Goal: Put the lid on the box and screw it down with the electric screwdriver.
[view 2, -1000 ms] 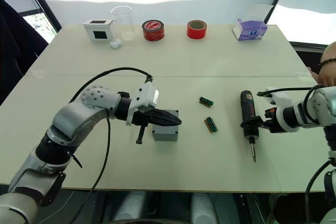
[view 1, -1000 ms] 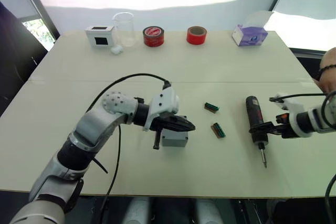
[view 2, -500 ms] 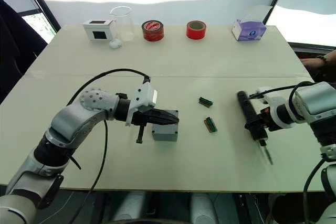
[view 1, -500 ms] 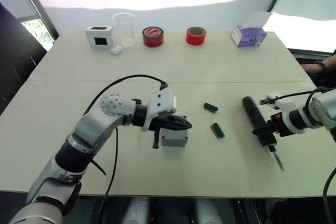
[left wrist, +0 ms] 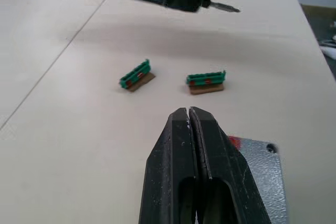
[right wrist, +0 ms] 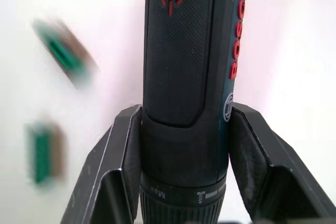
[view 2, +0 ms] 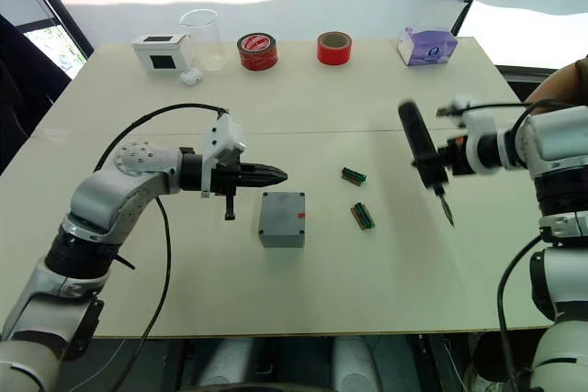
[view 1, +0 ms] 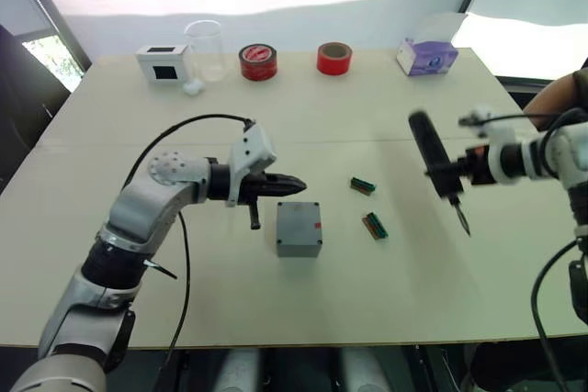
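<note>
A: Right gripper [view 1: 452, 174], state?

B: Closed on the electric screwdriver [view 1: 426, 146], one black finger [right wrist: 113, 171] pressed to each side of the body just behind the chuck end. Held clear of the table [view 1: 386, 291], tilted, bit end aimed down toward 5 o'clock, butt end up toward 11.

A: Placing against the box [view 2: 280, 240]?

B: Off at about 2 o'clock from it, well apart, out over the right half of the table.

A: Left gripper [view 1: 296, 186]?

B: Shut tight, fingers pressed flat together with nothing between them. Pointing toward 3 o'clock, tips hovering just beside the box's far edge, at roughly 12 o'clock from it. Not touching it, as far as can be judged.

A: Lid [view 2: 283, 212]?

B: Lying flat on the box, edges lined up, a corner screw hole visible from the left wrist. Small red mark near the right edge. Cannot tell whether any screws are in.

A: Between box and screwdriver?

B: Two green-brown bit holders: one [view 1: 362, 185] at 2 o'clock from the box, the other [view 1: 375, 225] at 3 o'clock, both near.

A: Far edge?

B: At 12 o'clock, in a row: white box [view 1: 161, 61], clear beaker [view 1: 204, 48], two red tape rolls [view 1: 257, 61] [view 1: 334, 57], tissue box [view 1: 427, 55].
</note>
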